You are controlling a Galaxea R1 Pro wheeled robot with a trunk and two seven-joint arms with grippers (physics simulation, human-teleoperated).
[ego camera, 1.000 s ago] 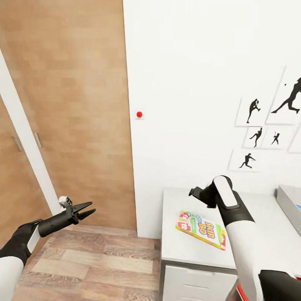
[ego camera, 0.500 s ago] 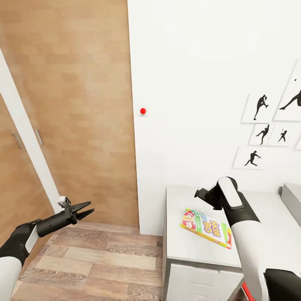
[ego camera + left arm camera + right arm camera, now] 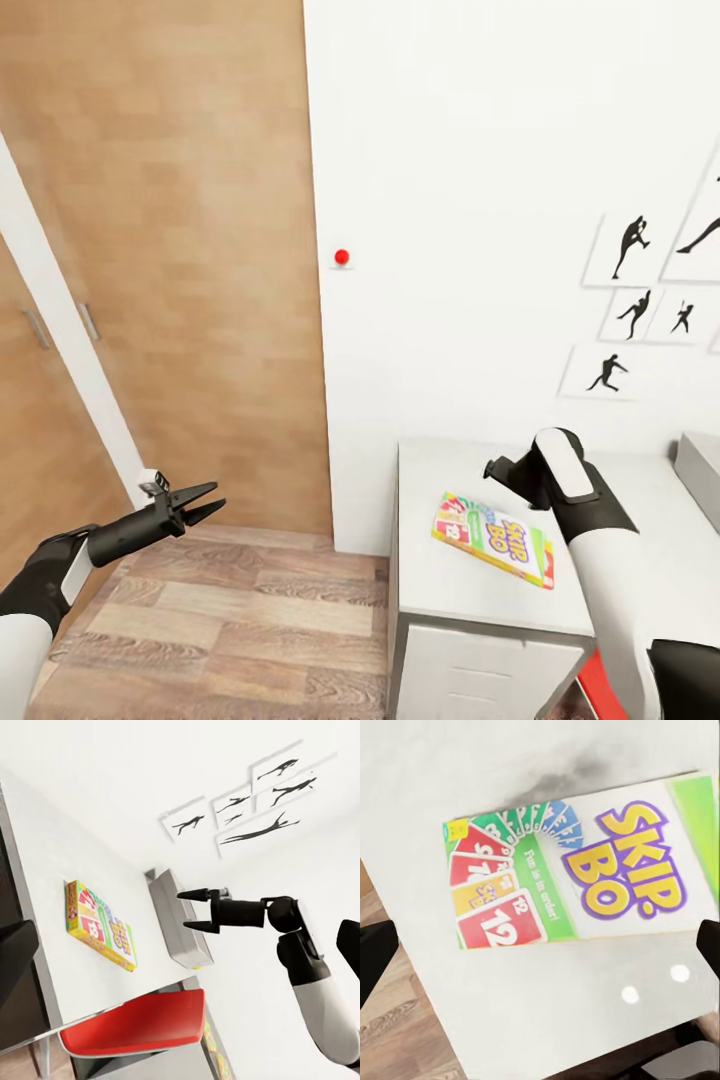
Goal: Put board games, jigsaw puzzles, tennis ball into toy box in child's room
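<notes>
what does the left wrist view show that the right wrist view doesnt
Left wrist view alone: the right gripper open above the table, a grey toy box at the wall, a red chair, and silhouette pictures. Right wrist view alone: the card artwork close up. Both: the Skip-Bo game lying flat on the white table, and some wooden floor.

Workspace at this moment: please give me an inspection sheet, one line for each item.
Surface: white table, drawers below its front edge.
Job's things: Skip-Bo board game lies flat on the table; grey toy box stands at the table's far side, contents hidden.
Clutter: nothing seen.
Grippers: right gripper open, above the table near the game, holding nothing; left gripper open, over the wooden floor, holding nothing.
Cables: nothing seen.
Surroundings: wooden doors, white wall with a red dot and silhouette pictures, red chair.
</notes>
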